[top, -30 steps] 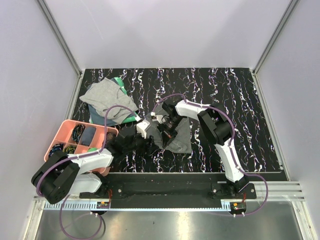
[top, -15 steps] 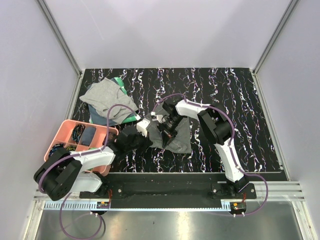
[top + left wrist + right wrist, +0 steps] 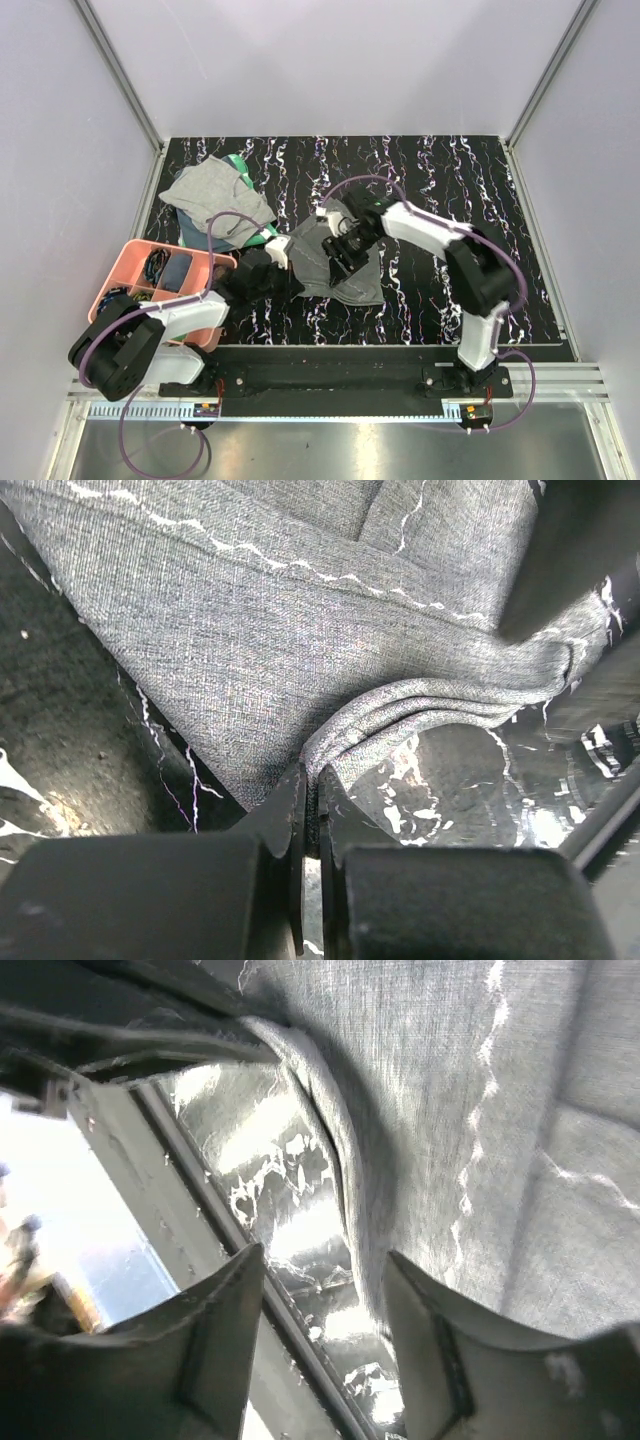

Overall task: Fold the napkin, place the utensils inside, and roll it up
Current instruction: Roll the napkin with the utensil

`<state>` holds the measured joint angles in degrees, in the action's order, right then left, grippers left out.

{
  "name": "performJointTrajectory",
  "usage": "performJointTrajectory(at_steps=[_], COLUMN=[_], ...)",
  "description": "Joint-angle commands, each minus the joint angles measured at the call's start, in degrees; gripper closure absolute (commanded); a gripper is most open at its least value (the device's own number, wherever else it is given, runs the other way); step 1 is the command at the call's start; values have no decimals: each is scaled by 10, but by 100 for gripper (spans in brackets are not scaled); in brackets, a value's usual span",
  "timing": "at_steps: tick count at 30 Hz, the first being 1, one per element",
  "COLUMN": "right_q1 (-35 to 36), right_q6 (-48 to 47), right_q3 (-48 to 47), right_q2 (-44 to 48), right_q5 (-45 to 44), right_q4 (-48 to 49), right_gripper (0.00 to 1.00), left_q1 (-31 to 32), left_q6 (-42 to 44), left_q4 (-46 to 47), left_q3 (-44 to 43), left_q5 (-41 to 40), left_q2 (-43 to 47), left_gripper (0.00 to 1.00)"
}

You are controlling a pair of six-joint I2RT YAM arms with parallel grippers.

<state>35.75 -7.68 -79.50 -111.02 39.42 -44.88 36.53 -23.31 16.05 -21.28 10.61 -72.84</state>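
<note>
Right gripper [image 3: 322,1255] has opened above the napkin [image 3: 340,275]; left gripper [image 3: 312,795] now is closed on its edge, pink tray [image 3: 130,250] near beside.

- My left arm [image 3: 190,314]: white shells, black joints, purple cable [image 3: 222,216] looped alongside.
- My right arm [image 3: 418,222]: same white-and-black build, purple cable.
- My fingers [image 3: 285,805]: matte black, flat-faced.

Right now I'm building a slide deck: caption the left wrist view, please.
Left gripper shut on a bunched edge of the grey napkin, black marbled table beneath.
</note>
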Motion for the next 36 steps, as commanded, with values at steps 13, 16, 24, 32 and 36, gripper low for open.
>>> performJointTrajectory(at_steps=[13,16,24,32,36], right_q1=[176,207,223,223,223], right_q6=[3,-22,-76,-78,-76], right_q3=[266,269,243,229,217], right_q2=[246,229,157,123,108], right_q5=[-454,-499,-472,-437,-420], right_q4=[385,420,440,430,405], right_gripper=[20,20,21,55,76], left_q1=[-102,-107,-114,-117,-117], left_q6=[-82,-84,-89,-87,-86], left_q4=[-39,-46,-56,-56,-44], left_q3=[-23,-26,-32,-32,-30], left_q5=[165,166,168,172,178], left_q2=[-8,-9,-14,-16,-15], left_gripper=[100,100,100,100,100])
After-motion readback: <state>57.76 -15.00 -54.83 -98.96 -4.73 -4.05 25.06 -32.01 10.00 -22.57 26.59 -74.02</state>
